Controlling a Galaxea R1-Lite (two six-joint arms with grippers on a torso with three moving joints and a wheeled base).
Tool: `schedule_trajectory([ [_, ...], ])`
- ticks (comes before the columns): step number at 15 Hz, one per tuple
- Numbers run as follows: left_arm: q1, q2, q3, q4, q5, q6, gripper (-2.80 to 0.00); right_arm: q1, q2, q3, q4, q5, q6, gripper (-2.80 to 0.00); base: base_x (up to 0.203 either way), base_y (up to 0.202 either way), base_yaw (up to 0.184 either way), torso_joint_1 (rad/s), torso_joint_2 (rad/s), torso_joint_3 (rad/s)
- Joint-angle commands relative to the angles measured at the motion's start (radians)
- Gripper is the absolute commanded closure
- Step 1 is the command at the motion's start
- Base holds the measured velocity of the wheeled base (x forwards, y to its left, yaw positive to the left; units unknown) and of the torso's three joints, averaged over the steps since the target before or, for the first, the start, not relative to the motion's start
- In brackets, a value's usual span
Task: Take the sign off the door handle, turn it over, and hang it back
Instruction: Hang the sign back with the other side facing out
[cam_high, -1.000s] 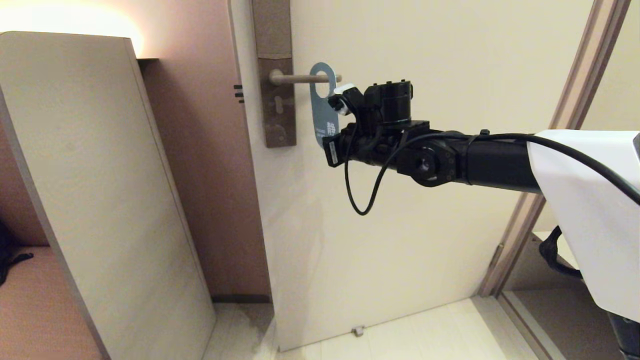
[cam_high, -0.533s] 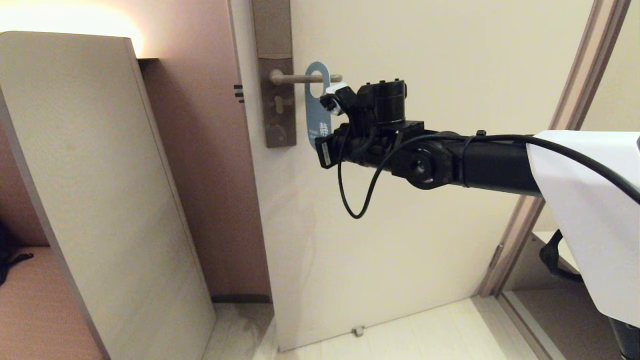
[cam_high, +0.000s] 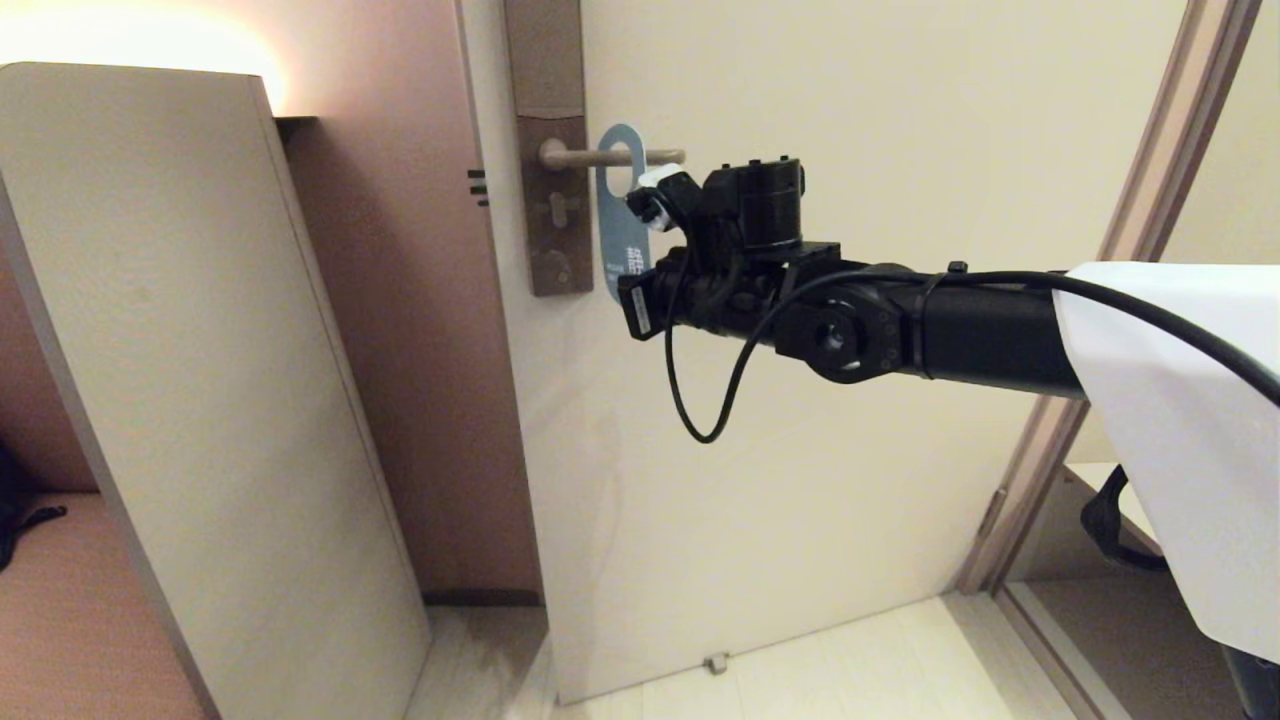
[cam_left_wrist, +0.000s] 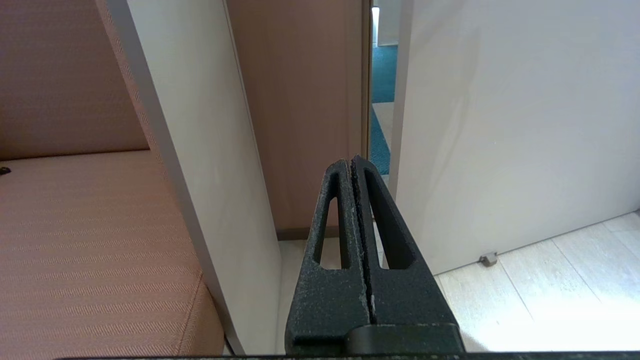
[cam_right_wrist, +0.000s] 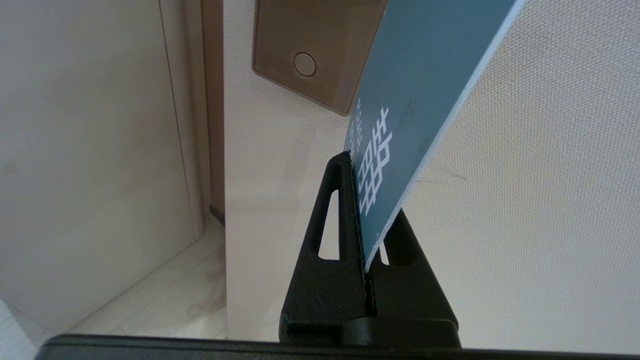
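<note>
A blue sign with white lettering hangs with its slot over the door handle, about midway along the lever. In the right wrist view the sign runs down between the fingers. My right gripper is shut on the sign's lower end, just right of the lock plate; in the head view its fingers are hidden behind the wrist. My left gripper is shut and empty, low down, pointing at the gap beside the door; it is out of the head view.
The door stands ajar, with a beige panel to its left and a brown wall between them. A door stop sits on the floor. The door frame rises at the right.
My right gripper has moved left along the handle with the sign, sliding the sign from near the lever's tip toward the lock plate.
</note>
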Motion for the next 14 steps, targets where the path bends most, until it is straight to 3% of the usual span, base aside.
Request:
schedule_trajectory([
  [1,0.0,0.002,0.0,0.0,0.0,0.0,0.0,0.0,0.0,0.0,-0.001,0.001,-0.001,0.0,0.0,0.0,0.0,0.0,0.0,0.0],
  [4,0.0,0.002,0.0,0.0,0.0,0.0,0.0,0.0,0.0,0.0,-0.001,0.001,0.0,0.0,0.0,0.0,0.0,0.0,0.0,0.0],
  [5,0.0,0.002,0.0,0.0,0.0,0.0,0.0,0.0,0.0,0.0,-0.001,0.001,0.0,-2.8,0.0,0.0,0.0,0.0,0.0,0.0],
  [14,0.0,0.002,0.0,0.0,0.0,0.0,0.0,0.007,-0.021,0.011,0.004,0.001,0.002,-2.8,0.0,0.0,0.0,0.0,0.0,0.0],
])
